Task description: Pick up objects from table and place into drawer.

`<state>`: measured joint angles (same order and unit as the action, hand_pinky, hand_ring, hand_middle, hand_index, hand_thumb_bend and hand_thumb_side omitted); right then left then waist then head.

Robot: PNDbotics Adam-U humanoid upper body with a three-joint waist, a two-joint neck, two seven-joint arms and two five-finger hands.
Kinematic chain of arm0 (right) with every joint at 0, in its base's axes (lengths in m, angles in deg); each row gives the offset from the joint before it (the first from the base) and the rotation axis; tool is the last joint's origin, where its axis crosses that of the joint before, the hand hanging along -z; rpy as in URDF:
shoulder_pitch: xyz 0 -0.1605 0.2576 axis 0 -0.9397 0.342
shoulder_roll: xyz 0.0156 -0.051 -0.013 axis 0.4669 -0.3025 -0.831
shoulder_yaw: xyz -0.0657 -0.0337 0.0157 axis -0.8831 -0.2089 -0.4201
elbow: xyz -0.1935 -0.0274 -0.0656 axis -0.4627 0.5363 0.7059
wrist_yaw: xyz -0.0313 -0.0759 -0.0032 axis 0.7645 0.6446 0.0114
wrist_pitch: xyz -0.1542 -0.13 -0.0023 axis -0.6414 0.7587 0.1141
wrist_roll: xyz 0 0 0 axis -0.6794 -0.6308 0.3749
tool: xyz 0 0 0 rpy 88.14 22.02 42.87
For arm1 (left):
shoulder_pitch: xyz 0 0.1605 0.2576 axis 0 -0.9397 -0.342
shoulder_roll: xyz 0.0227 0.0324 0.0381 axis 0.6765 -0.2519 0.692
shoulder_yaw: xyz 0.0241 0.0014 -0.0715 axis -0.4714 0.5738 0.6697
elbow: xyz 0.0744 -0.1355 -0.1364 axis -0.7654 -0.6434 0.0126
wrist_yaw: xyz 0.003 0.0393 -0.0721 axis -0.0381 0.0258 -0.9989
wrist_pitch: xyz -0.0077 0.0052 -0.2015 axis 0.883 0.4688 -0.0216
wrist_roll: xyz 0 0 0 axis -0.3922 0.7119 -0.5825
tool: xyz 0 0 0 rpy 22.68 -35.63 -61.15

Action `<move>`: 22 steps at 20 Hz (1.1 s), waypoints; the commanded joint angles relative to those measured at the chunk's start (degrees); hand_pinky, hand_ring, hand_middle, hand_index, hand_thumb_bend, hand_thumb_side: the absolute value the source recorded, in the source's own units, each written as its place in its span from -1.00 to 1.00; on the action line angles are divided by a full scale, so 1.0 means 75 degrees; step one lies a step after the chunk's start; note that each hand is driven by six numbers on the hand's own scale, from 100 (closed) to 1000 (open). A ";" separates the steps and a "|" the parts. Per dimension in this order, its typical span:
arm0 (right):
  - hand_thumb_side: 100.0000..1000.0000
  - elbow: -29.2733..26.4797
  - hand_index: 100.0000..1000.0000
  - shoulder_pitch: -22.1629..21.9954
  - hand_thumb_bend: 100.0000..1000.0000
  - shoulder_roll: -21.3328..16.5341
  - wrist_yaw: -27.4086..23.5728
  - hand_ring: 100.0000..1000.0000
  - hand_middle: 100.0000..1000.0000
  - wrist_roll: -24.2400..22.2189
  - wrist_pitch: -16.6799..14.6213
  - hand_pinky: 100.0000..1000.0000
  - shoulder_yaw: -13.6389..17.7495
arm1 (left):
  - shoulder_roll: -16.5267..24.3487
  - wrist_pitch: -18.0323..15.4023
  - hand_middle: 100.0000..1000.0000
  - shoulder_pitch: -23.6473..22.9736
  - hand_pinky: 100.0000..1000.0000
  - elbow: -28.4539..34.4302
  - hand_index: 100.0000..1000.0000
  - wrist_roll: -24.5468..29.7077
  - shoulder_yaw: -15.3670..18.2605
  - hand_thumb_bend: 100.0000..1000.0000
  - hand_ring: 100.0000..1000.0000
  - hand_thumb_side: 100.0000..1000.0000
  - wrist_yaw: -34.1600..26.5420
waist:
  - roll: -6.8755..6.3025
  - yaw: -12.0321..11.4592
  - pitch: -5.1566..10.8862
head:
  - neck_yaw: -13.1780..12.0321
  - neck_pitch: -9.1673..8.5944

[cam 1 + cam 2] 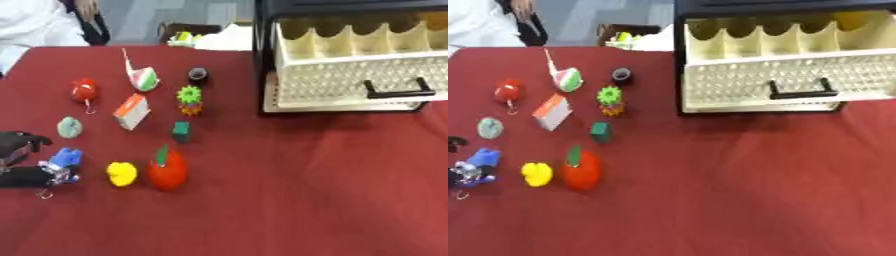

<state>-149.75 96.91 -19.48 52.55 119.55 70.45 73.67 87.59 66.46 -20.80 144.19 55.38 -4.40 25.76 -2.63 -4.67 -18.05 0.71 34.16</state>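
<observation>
My left hand (19, 161) comes in at the left edge, black, lying low on the red table (306, 190). Its fingers stand apart, one part above and one below, just left of a small blue toy (65, 159) with a silver ring; the lower part touches the toy's metal end. Nearby lie a yellow lump (122, 173) and a red fruit with a green leaf (166, 170). At the back right stands a black cabinet with its cream drawer (350, 75) pulled open, a black handle (398, 90) on the front. My right hand shows in no view.
Several other small things are scattered on the left half: a red ball (85, 90), a grey-green round piece (70, 127), an orange-and-white box (131, 111), a green cube (181, 131), a green spiky toy (189, 96), a black ring (199, 75), a red-green-white cone (143, 77).
</observation>
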 commanded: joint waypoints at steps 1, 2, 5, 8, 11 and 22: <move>-0.12 -0.0041 0.42 0.0074 -1.00 -0.0139 -0.0053 0.14 0.10 0.0010 -0.0030 -0.03 0.0074 | 0.0286 0.0152 0.53 0.0017 0.32 -0.0039 0.88 0.0004 0.0143 -0.24 0.48 0.88 -0.0364 | 0.0017 -0.0009 0.0153 | 0.0023 -0.0063; -0.12 -0.0041 0.42 0.0077 -1.00 -0.0136 -0.0054 0.14 0.10 0.0012 -0.0032 -0.03 0.0075 | 0.0261 0.0193 0.52 0.0016 0.29 -0.0067 0.87 0.0002 0.0122 -0.24 0.47 0.88 -0.0479 | 0.0021 -0.0002 0.0151 | 0.0015 -0.0064; -0.12 -0.0041 0.42 0.0077 -1.00 -0.0130 -0.0055 0.14 0.10 0.0021 -0.0035 -0.03 0.0080 | 0.0193 0.0325 0.49 0.0033 0.25 -0.0171 0.86 -0.0020 0.0064 -0.25 0.44 0.88 -0.0784 | 0.0033 0.0025 0.0141 | -0.0008 -0.0071; -0.13 -0.0041 0.42 0.0070 -1.00 -0.0125 -0.0052 0.14 0.10 0.0040 -0.0033 -0.03 0.0094 | 0.0153 0.0373 0.50 0.0057 0.24 -0.0252 0.86 -0.0050 0.0023 -0.25 0.44 0.89 -0.0954 | 0.0041 0.0050 0.0128 | -0.0020 -0.0072; -0.12 -0.0041 0.42 0.0068 -1.00 -0.0113 -0.0054 0.14 0.10 0.0045 -0.0029 -0.03 0.0094 | 0.0108 0.0324 0.50 0.0115 0.25 -0.0297 0.86 -0.0047 -0.0030 -0.25 0.45 0.89 -0.0981 | 0.0046 0.0061 0.0114 | -0.0039 -0.0076; -0.12 -0.0041 0.41 0.0050 -1.00 -0.0084 -0.0055 0.13 0.10 0.0024 -0.0030 -0.04 0.0090 | -0.0144 0.0002 0.47 0.0456 0.22 -0.0772 0.82 0.0116 -0.0260 -0.27 0.42 0.82 -0.0342 | 0.0048 0.0109 0.0081 | -0.0101 -0.0110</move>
<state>-149.75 96.87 -19.01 52.38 119.78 70.32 73.69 85.28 66.91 -18.11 138.59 56.09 -6.62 22.33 -2.30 -3.88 -18.37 0.10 33.89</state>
